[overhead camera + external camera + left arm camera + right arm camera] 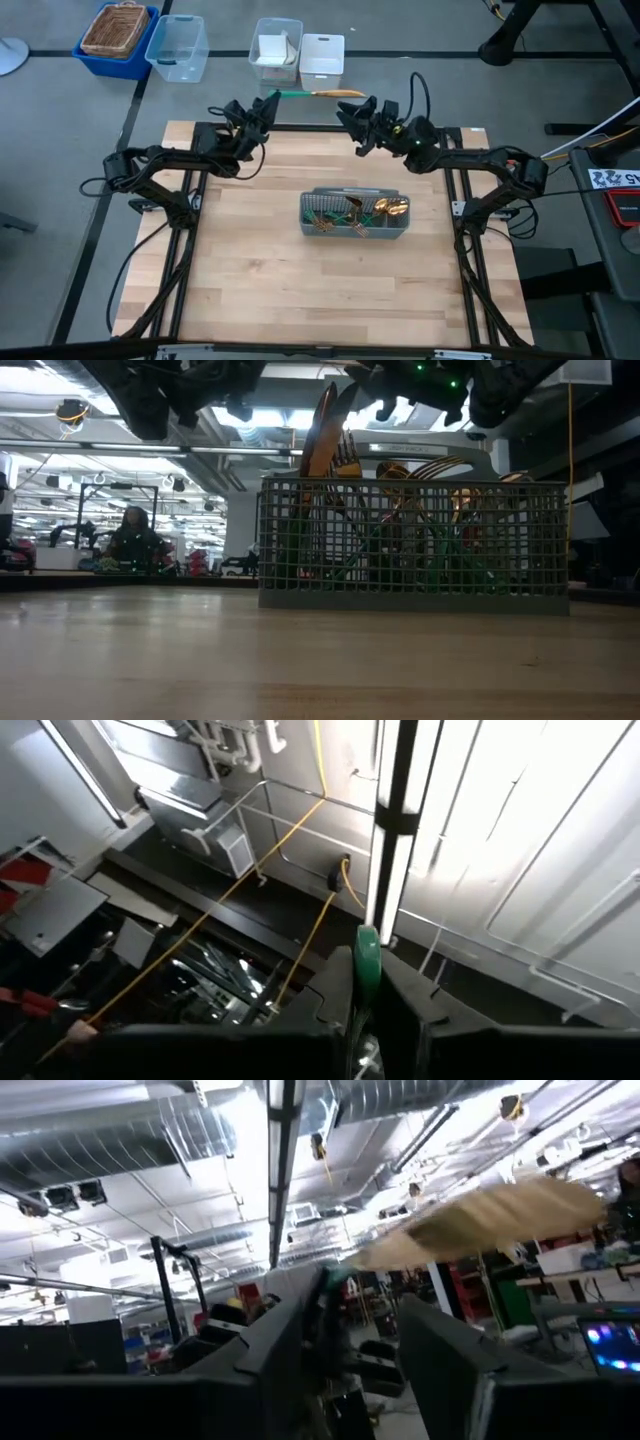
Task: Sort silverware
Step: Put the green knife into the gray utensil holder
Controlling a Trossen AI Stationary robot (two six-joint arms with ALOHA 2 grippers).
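Gold-bladed, teal-handled knife [312,94] hangs level at twelve o'clock in the high view, left gripper [270,101] clamped on its handle, right gripper [352,110] just beside its blade, grip unclear. Low view: remaining silverware [400,510] stands in the grey mesh caddy [413,542]. Left wrist: green handle pinched.

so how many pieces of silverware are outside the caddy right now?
1: a green-handled utensil, held above the table's far edge by the left gripper, gold end toward the right gripper. The other silverware sits in the caddy.

grey mesh caddy [352,228], wooden table [260,270]
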